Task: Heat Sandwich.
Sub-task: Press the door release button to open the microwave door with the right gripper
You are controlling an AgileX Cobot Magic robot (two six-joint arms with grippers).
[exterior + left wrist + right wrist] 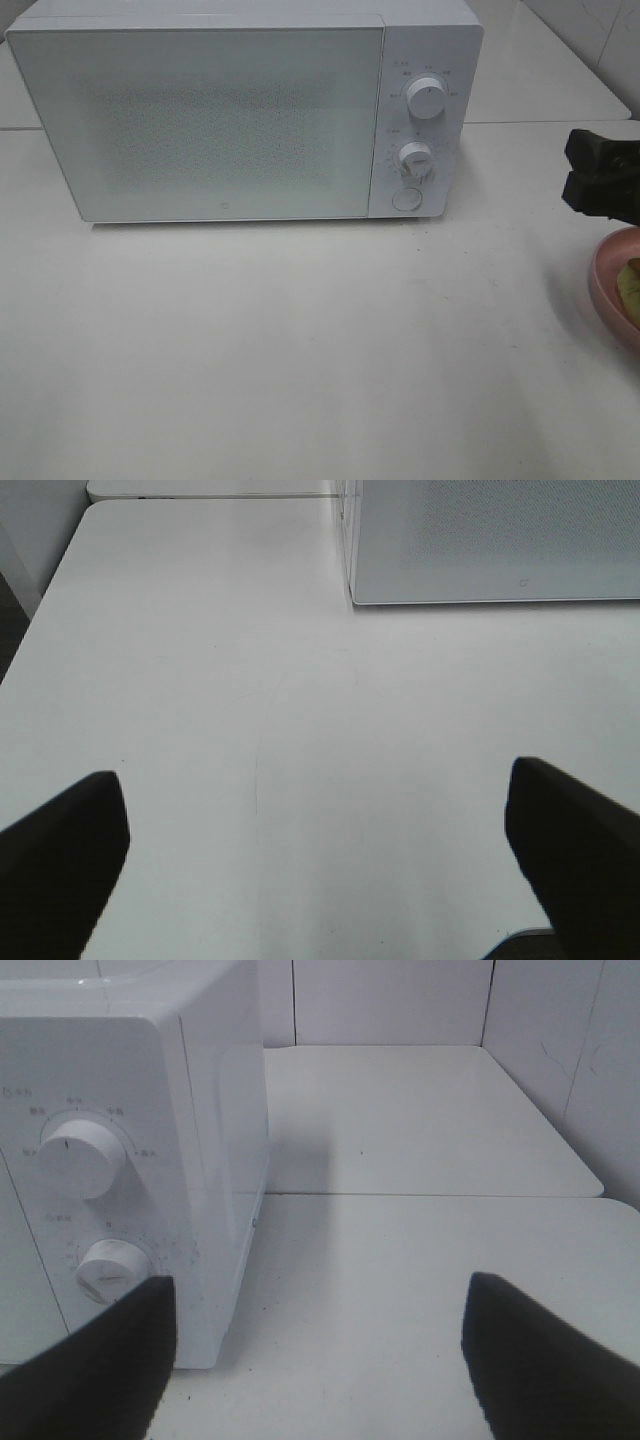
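Note:
The white microwave (240,120) stands at the back of the table with its door shut. Its two knobs (428,98) and round button sit on its right panel. At the right edge lies a pink plate (606,285); only a pale yellow-green sliver of the sandwich (631,283) shows on it, the rest is cut off. Just behind the plate hovers my right gripper (577,172), open and empty; the right wrist view shows this gripper (320,1360) facing the microwave's knob side. My left gripper (320,870) is open over bare table, left of the microwave's front corner (352,598).
A tiled wall (400,1000) rises behind the table. A seam (430,1196) divides the table behind and right of the microwave. The table's left edge (40,610) runs near my left gripper.

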